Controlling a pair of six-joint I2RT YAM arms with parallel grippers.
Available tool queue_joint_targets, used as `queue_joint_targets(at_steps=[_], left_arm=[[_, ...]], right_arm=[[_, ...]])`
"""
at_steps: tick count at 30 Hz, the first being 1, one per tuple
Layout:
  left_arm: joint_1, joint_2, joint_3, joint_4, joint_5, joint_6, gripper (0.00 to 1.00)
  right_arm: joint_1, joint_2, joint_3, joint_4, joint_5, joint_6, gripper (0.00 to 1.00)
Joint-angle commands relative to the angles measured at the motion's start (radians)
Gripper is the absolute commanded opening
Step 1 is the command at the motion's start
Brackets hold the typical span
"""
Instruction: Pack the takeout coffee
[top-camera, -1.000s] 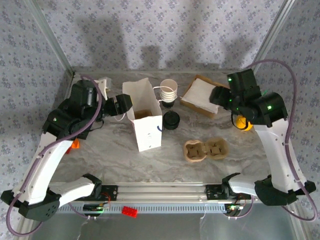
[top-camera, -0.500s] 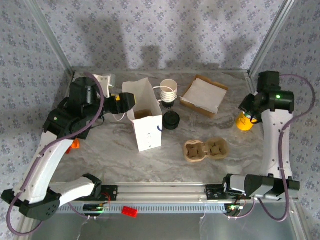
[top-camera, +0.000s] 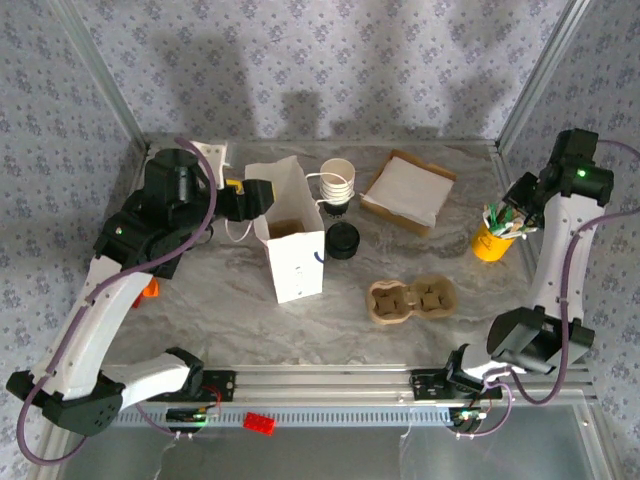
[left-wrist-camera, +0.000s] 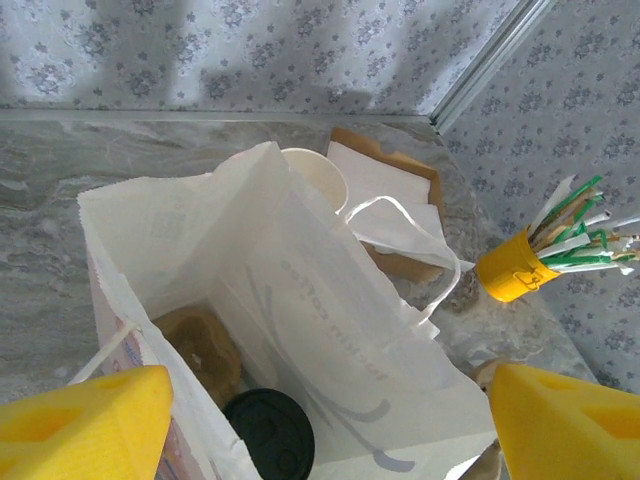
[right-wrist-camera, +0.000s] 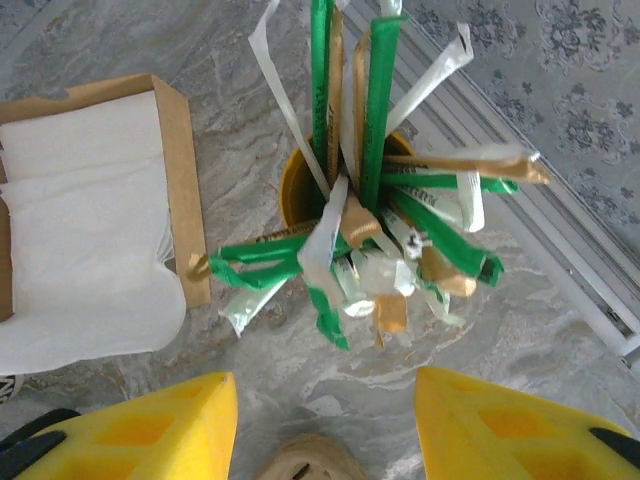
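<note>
Fingers (left-wrist-camera: 80, 420) — blocky yellow wedges — spread above a crinkled white paper bag (left-wrist-camera: 330, 330).

No word can be read with certainty anywhere in the scene. The white paper bag (left-wrist-camera: 200, 230) carries one line of grey lettering (left-wrist-camera: 335, 325) that shows through its wall from the inside in the left wrist view, so it appears mirrored and slanted; its second word looks like "coffee", the first cannot be made out. Blue curved strokes (left-wrist-camera: 385, 455) of a logo lie just below it, toward 5 o'clock. From above, the bag's front face has a small blue mark (top-camera: 320, 256) at its 3 o'clock edge, too small to read. In the right wrist view, a green wrapper (right-wrist-camera: 265, 262) at 12 o'clock of the yellow cup (right-wrist-camera: 296, 192) bears faint print, blurred beyond reading.
</note>
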Motion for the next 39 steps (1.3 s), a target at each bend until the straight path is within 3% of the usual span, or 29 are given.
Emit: queue_joint_targets(at_steps=[1, 9, 13, 16, 23, 39], left_arm=[[0.006, -0.004, -0.009, 0.050, -0.030, 0.031, 0.83], [0.013, 0.009, -0.003, 0.054, -0.040, 0.054, 0.83], [0.012, 0.017, -0.003, 0.053, -0.037, 0.051, 0.83], [0.014, 0.018, -0.002, 0.054, -0.038, 0.048, 0.83], [0.013, 0.031, 0.013, 0.050, -0.011, 0.029, 0.83], [0.020, -0.021, 0.040, -0.023, -0.058, -0.018, 0.83]], right_arm=[[-0.019, 0.027, 0.063, 0.003, -0.024, -0.033, 0.48], [-0.024, 0.083, 0.107, -0.006, -0.022, -0.027, 0.33], [-0.026, 0.095, 0.101, -0.002, -0.016, -0.037, 0.30], [-0.024, 0.100, 0.106, 0.000, -0.011, -0.049, 0.16], [-0.019, 0.051, 0.160, 0.009, -0.081, -0.028, 0.04], [-0.009, -0.182, 0.244, 0.047, -0.277, 0.085, 0.00]])
